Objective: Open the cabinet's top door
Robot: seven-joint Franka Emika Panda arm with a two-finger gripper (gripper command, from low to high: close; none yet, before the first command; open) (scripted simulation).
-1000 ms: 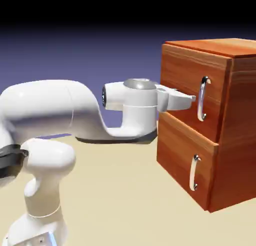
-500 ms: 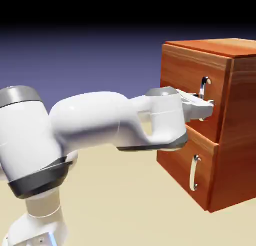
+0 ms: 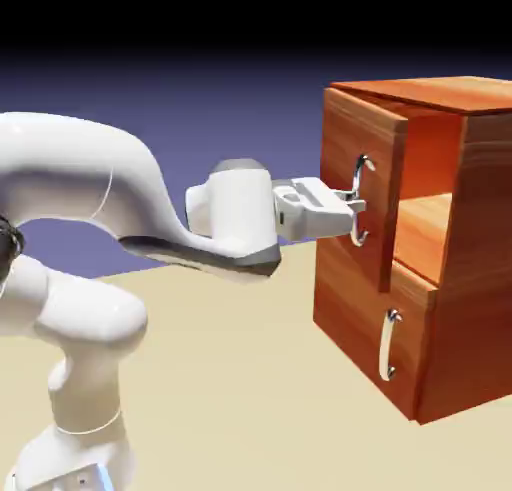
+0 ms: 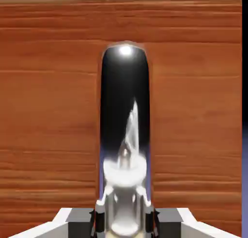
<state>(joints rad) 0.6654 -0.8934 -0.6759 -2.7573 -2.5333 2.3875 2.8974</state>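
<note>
in the right half of the exterior view stands a boxy reddish-brown wood-grain cabinet (image 3: 470,239), its front turned toward the lower left of the frame. its upper square wood-grain door with a curved silver bar handle (image 3: 345,169) stands partly open, at the upper right of the frame: the edge near the middle of the picture meets the cabinet, while the edge farther right has swung out from the body. through the gap a bright orange-brown inner compartment (image 3: 425,229) shows, with a flat floor and a lit back part. below it, the lower reddish wood-grain panel (image 3: 365,324) is closed, and its own pale curved silver handle (image 3: 388,346) sits toward the lower right of the frame. the white robot arm with dark grey bands (image 3: 75,169) comes in from the left edge, arches across the upper left and ends near the centre right. there the white two-finger gripper (image 3: 354,205) is closed around the vertical curved silver bar handle (image 3: 359,169) of the upper door, about midway along the bar. in the hand view the same bar rises from the bottom middle to the upper middle, glossy black with white reflections, held between the two grey fingertips (image 4: 81,221) at the bottom edge. wood grain fills most of that view behind the bar, and a narrow dark-to-blue strip of backdrop (image 4: 245,159) runs down the right edge.
</note>
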